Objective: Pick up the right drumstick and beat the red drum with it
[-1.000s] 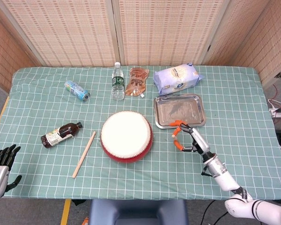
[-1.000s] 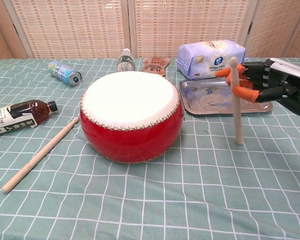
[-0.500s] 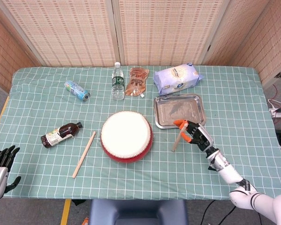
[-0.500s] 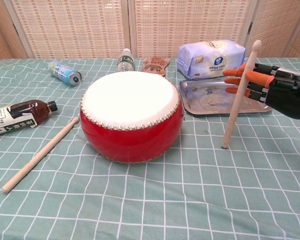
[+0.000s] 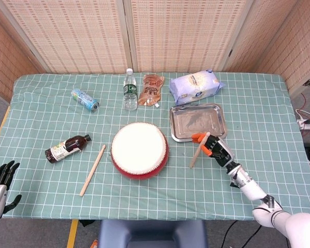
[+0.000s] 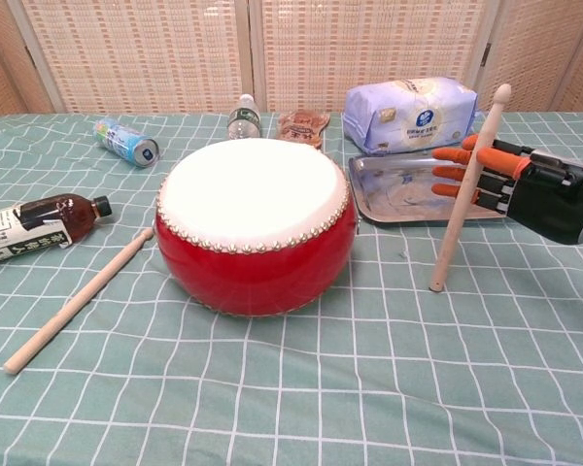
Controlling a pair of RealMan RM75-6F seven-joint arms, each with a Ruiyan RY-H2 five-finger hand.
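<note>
Chest view: right hand (image 6: 525, 184) at the right edge of frame, orange-tipped fingers (image 6: 451, 172) wrapped round the right drumstick (image 6: 465, 193), gripping its upper half. Stick stands steeply tilted, top leaning right, lower end on or just above the cloth right of the red drum (image 6: 257, 225) and apart from it; contact cannot be told. Head view agrees: hand (image 5: 217, 148) just below the metal tray (image 5: 198, 122), stick (image 5: 198, 153) between tray and drum (image 5: 140, 150).

Left hand (image 5: 0, 178) at the lower left corner of the head view, fingers apart over the worktop's front left corner, holding nothing.

Count:
- drumsticks 2: one held, second drumstick (image 5: 93, 170) lying flat just left of the drum
- drums 1
- trays 1
- bottles 2: clear water bottle (image 5: 129, 90) on its side behind the drum, brown bottle (image 5: 67, 148) on its side at left
- cans 1: can (image 5: 84, 99) lying at back left
- brown pouch (image 5: 151, 90) 1
- white-blue bag (image 5: 195, 87) 1

Open cloth lies right of the tray and along the front edge. Drum sits near the centre of the worktop.
</note>
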